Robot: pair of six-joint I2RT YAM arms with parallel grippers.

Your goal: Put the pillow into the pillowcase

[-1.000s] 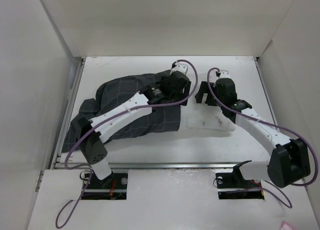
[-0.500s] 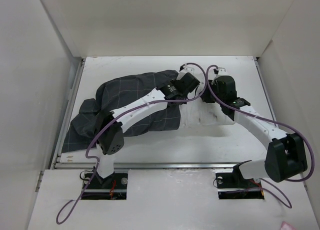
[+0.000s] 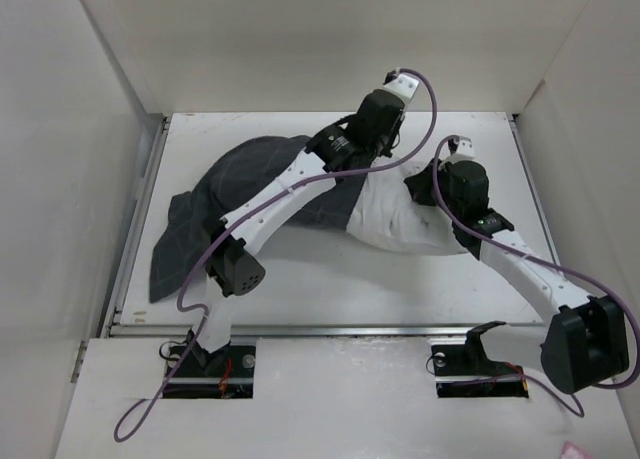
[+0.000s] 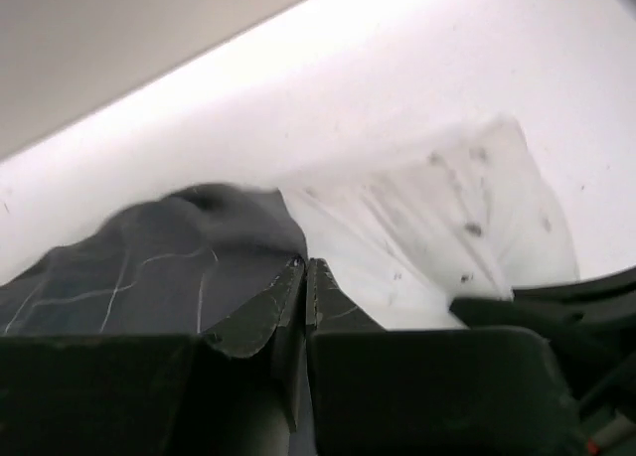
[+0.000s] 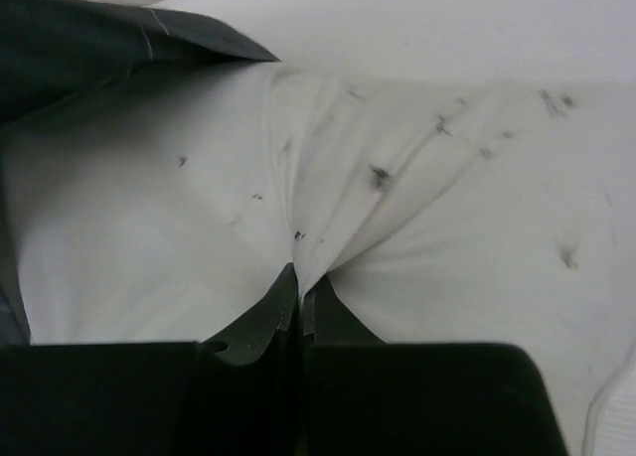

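Pillow (image 3: 410, 219) lies crosswise, half sheathed; left tool (image 4: 303, 277) pinches pillowcase (image 3: 250, 174), right tool (image 5: 298, 282) pinches pillow.

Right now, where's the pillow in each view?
Top external: pillow centre-right, its left end covered by the pillowcase.
Left wrist: right of centre.
Right wrist: fills most of the frame.
Shared landmark: the pillowcase's dark edge over the pillow.

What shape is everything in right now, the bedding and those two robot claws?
Off-white speckled stuffed pillow, partly inside the case, right end sticking out.
Dark grey grid-patterned fabric pillowcase, wrinkled, covering the pillow's left part.
Left arm's jaws, shut on the pillowcase edge.
Right arm's jaws, shut, pinching the pillow.
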